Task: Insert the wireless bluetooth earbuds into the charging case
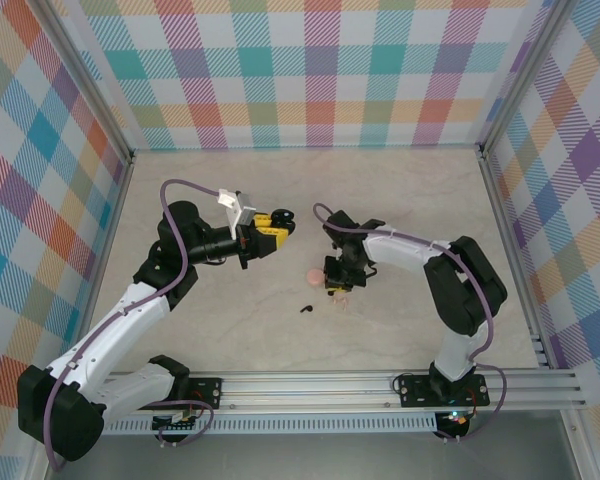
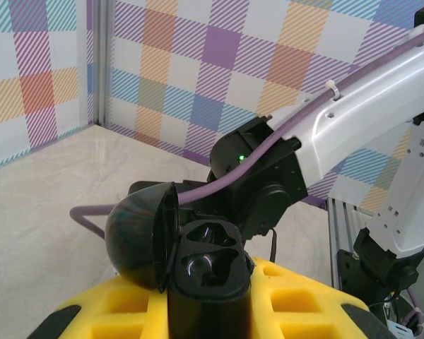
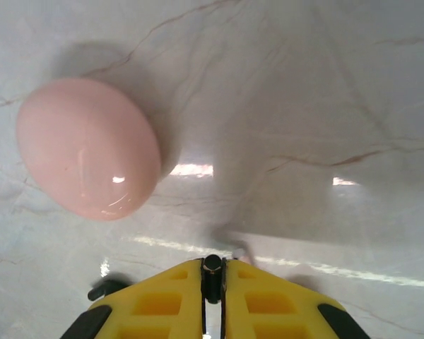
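Observation:
My left gripper (image 2: 206, 286) is shut on the black charging case (image 2: 208, 261) and holds it above the table, seen from above at the left gripper (image 1: 271, 228). The case's lid (image 2: 136, 236) is swung open to the left and two dark wells face the camera. My right gripper (image 3: 212, 264) points down at the table, shut on a small black earbud (image 3: 212, 270) pinched between its yellow fingertips. A pale pink earbud (image 3: 238, 249) lies on the table just beyond those tips. Another black earbud (image 1: 306, 309) lies loose on the table, near the right gripper (image 1: 338, 283).
A closed pink round case (image 3: 89, 157) rests on the marble tabletop (image 1: 230, 330) just left of my right gripper, also visible as the pink case (image 1: 313, 273) from above. Checked walls enclose the table on three sides. A metal rail (image 1: 310, 385) runs along the near edge.

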